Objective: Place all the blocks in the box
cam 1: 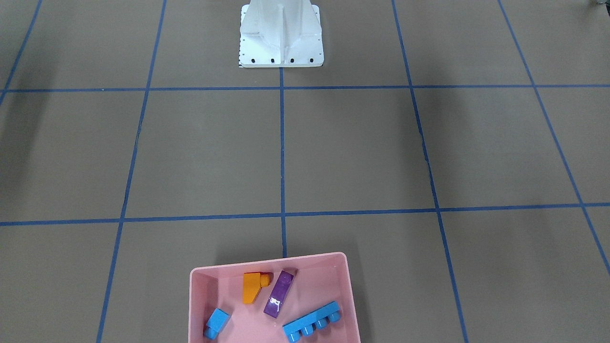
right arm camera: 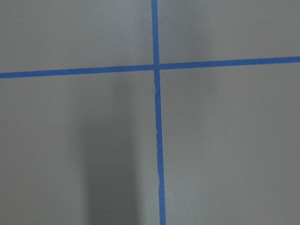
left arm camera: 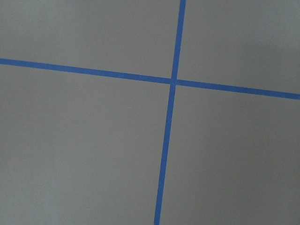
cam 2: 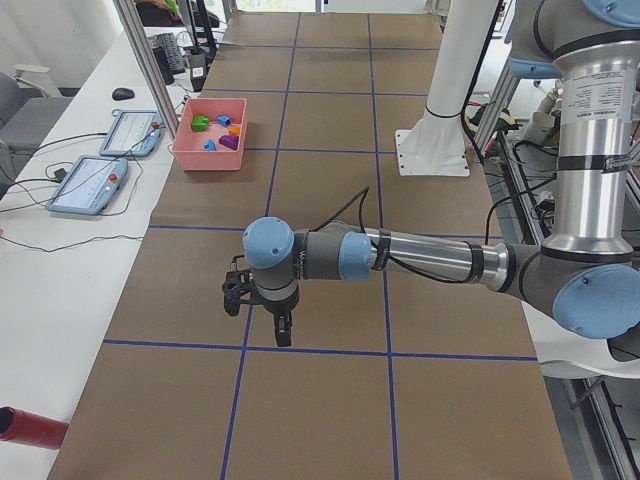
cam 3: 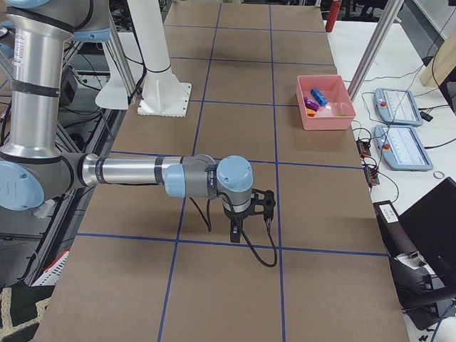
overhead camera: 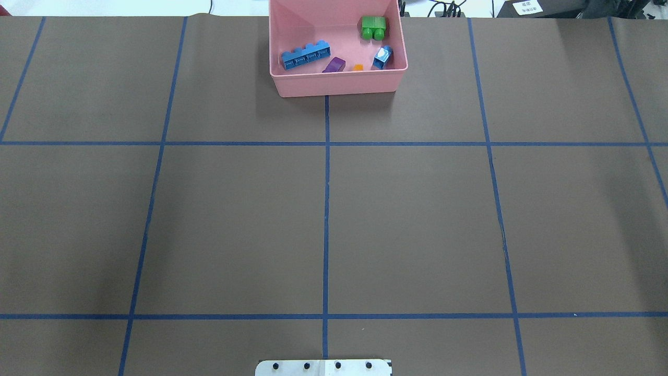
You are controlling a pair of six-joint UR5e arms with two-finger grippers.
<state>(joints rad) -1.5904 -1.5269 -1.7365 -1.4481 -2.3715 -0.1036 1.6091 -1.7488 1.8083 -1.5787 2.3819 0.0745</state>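
Exterior front-facing: the pink box (cam 1: 305,261) sits at the edge of the tabletop (cam 1: 357,152), across from the white base (cam 1: 281,33).
It holds the orange block (cam 1: 251,287), purple block (cam 1: 279,294), blue cube (cam 1: 218,322) and blue bar (cam 1: 312,321). Overhead exterior: a green block (overhead camera: 373,27) lies there too; a white label (overhead camera: 527,7) is unreadable. Exterior left: left hand (cam 2: 262,305), empty, but whether its grip is open or closed cannot be told. Exterior right: right hand (cam 3: 249,212), likewise.

Pink box (cam 1: 319,281); brown table (cam 1: 357,152) gridded blue.
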